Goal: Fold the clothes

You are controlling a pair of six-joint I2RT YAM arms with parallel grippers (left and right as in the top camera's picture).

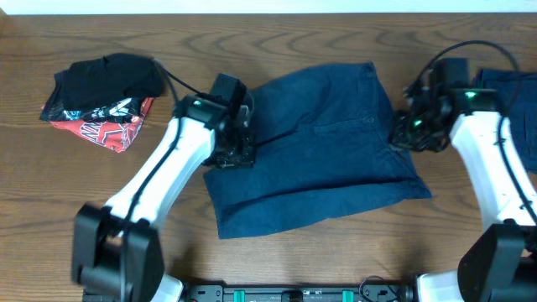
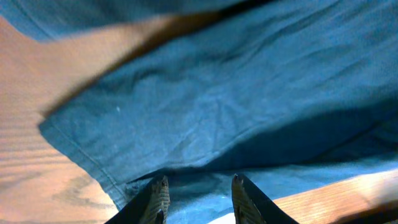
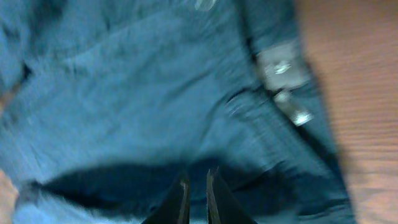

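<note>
overhead / shorts: dark blue shorts (image 1: 319, 143) lying spread out flat in the middle of the wooden table (image 1: 277, 25), waistband side towards the right
overhead / left gripper: the left gripper (image 1: 238, 149) is down over the left edge of the shorts
overhead / right gripper: the right gripper (image 1: 401, 134) sits at the right edge, by the waistband
overhead / other stuff: black and red folded pile (image 1: 101, 101) far left, well apart from the shorts, and another blue garment (image 1: 512, 84) at the right edge
left wrist / pincer: fingers (image 2: 160, 196) fairly wide apart with nothing clamped, blue fabric and its hem just past them, bare wood either side
right wrist / pincer: pretty blurry, fingers (image 3: 181, 199) only a narrow slit apart, right over the fabric near the metal buttons (image 3: 292, 109). Honestly can't tell if they're pinching any cloth.
</note>
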